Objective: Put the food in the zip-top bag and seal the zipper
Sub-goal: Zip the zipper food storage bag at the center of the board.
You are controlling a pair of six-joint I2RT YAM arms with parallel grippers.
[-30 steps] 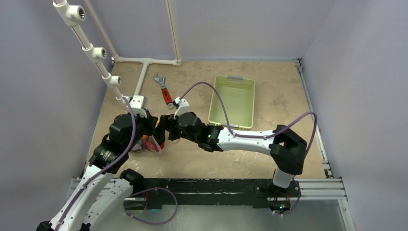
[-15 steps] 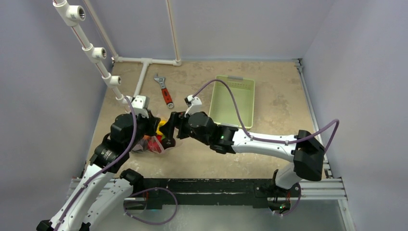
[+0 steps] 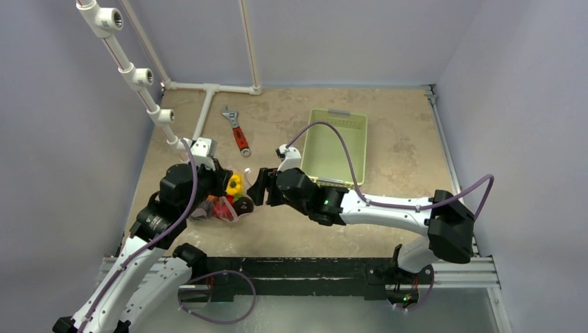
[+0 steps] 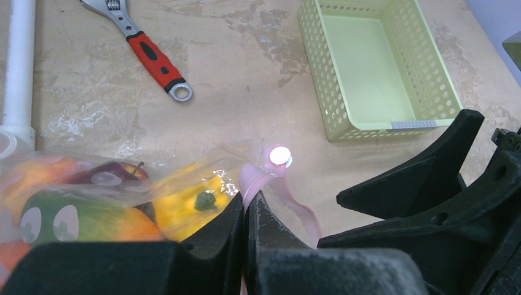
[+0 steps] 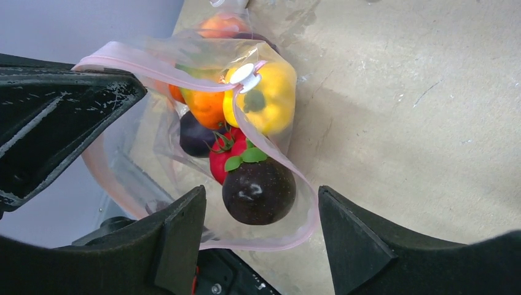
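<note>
Two end effectors flank the zip-top bag (image 5: 161, 132) by the counter's (image 3: 409, 149) left edge: left end effector (image 4: 246, 212) pinches its zipper (image 4: 254, 179), right end effector (image 5: 259, 196) gapes empty; food (image 5: 265, 98) sits inside.

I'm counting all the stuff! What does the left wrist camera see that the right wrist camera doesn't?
Only the left wrist camera shows the wrench, the green basket and the white pipe. Only the right wrist camera shows the dark round fruit. Both show the clear bag, its pink strip and the yellow pepper inside.
</note>
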